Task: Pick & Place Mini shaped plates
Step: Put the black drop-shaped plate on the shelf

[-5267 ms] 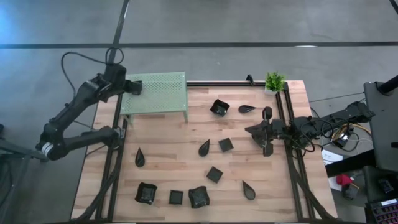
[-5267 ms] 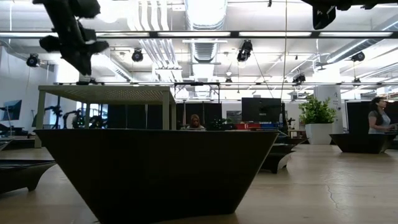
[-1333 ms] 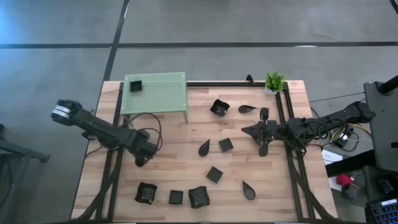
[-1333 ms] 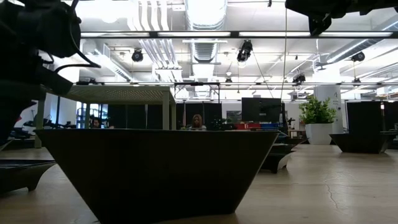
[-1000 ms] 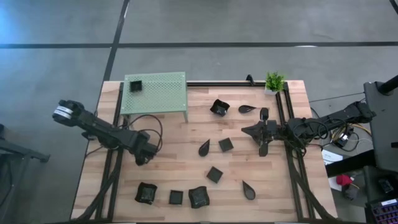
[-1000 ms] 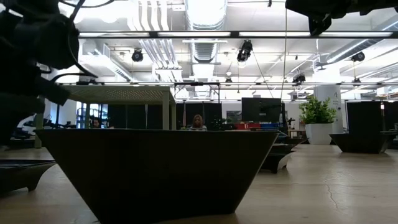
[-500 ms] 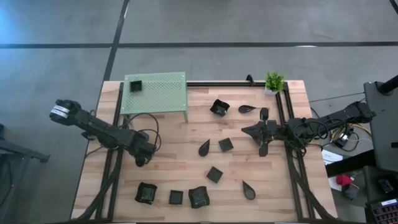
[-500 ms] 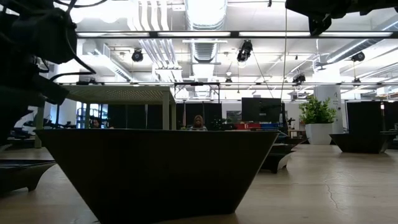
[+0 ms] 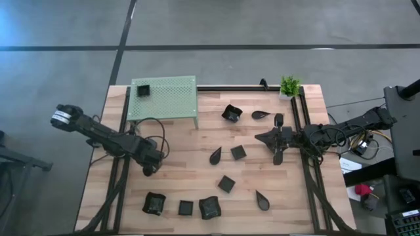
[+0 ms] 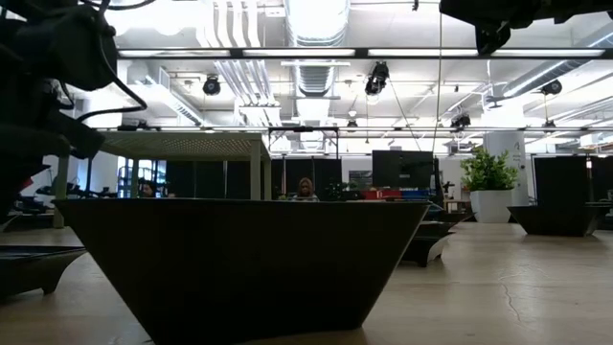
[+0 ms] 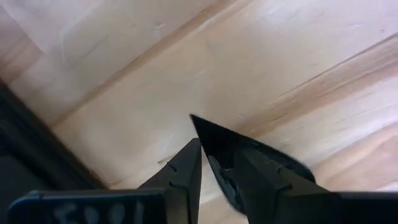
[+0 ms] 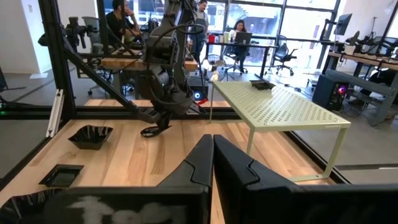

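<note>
The left claw (image 9: 149,168) was down at the surface (image 9: 190,157) near its left side, its two fingers (image 11: 186,171) spread and straddling the pointed end of a leaf-shaped plate (image 11: 249,158); whether the pads already touched its rim could not be told, so the plate counted as not yet grasped. In the right wrist view the same plate (image 12: 151,130) lay flat on the wood under that claw (image 12: 163,119).

To take it well, the fingers probably needed to close on the thin rim low down, without pushing the tip sideways, then lift straight up before swinging toward the green stand (image 9: 164,99), where one square plate (image 9: 144,90) already sat in a back corner.

The right claw (image 9: 279,139) waited over the right side, fingers clenched together on nothing.

The other plates were scattered: three square ones along the front edge (image 9: 186,208), two leaves and three squares mid-surface (image 9: 237,152), and a leaf (image 9: 260,115) near the potted plant (image 9: 289,85).

Open wood lay between the left claw and the stand, so the path looked free, though the black rail (image 9: 121,164) ran just beside the claw and the front-edge plates were near
</note>
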Controlling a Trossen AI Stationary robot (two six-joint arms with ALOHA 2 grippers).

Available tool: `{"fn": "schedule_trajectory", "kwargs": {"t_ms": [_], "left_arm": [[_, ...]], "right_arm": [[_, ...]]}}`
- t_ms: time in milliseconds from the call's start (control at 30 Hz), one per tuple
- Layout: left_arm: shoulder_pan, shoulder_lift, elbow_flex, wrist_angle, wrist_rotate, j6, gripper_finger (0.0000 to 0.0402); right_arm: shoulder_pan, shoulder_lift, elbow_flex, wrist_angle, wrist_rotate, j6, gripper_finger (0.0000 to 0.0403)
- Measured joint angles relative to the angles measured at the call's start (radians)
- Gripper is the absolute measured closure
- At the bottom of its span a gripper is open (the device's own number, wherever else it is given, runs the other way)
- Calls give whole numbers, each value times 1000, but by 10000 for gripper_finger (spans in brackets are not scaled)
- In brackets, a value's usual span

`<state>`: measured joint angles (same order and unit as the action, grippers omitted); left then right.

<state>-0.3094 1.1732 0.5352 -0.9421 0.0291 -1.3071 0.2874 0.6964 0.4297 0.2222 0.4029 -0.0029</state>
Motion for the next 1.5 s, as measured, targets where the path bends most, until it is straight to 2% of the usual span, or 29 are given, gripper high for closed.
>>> {"fn": "schedule_trajectory", "kwargs": {"t_ms": [300,600,900,1267,1500], "left_arm": [[0,-2,-38,42,3,-23,318],[0,-34,-36,41,2,-11,395],[0,-79,-34,40,-16,-7,401],[0,-134,44,3,-104,23,401],[1,-172,157,-2,-254,65,401]], "right_arm": [[0,0,0,0,0,0,394],[0,0,0,0,0,0,394],[0,0,0,0,0,1,394],[0,0,0,0,0,0,394],[0,0,0,-1,0,0,394]]}}
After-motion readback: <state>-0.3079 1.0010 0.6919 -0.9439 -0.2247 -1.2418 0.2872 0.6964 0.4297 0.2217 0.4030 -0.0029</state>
